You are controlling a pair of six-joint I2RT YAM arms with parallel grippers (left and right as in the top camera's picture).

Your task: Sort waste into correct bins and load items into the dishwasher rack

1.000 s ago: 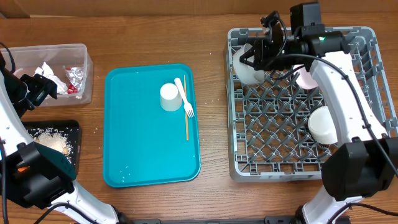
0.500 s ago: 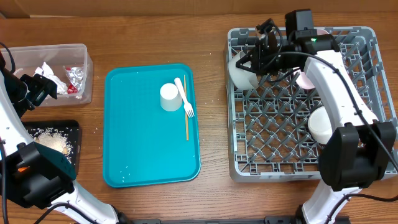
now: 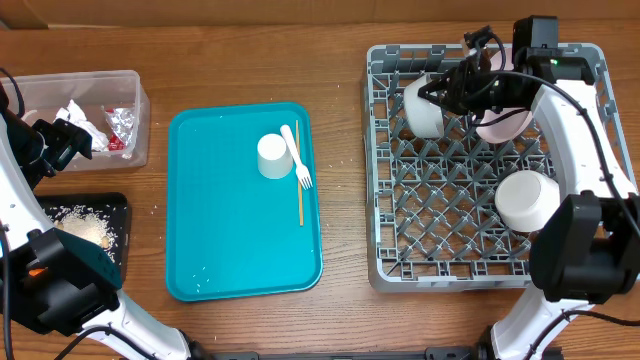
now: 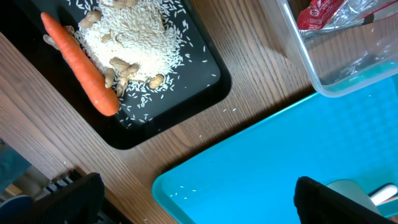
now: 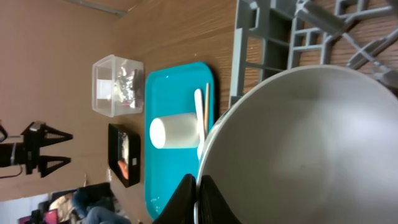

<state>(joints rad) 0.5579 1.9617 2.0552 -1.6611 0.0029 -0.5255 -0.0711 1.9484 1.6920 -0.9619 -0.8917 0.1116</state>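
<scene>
Currently right end effector is pinching rim of white bowl, dishwasher rack beneath it; left end effector is hanging spread above worktop.

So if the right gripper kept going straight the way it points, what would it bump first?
The right gripper holds a white bowl. Going on, the bowl would probably hit the rack wall beside the teal tray first, though height is unclear.
</scene>
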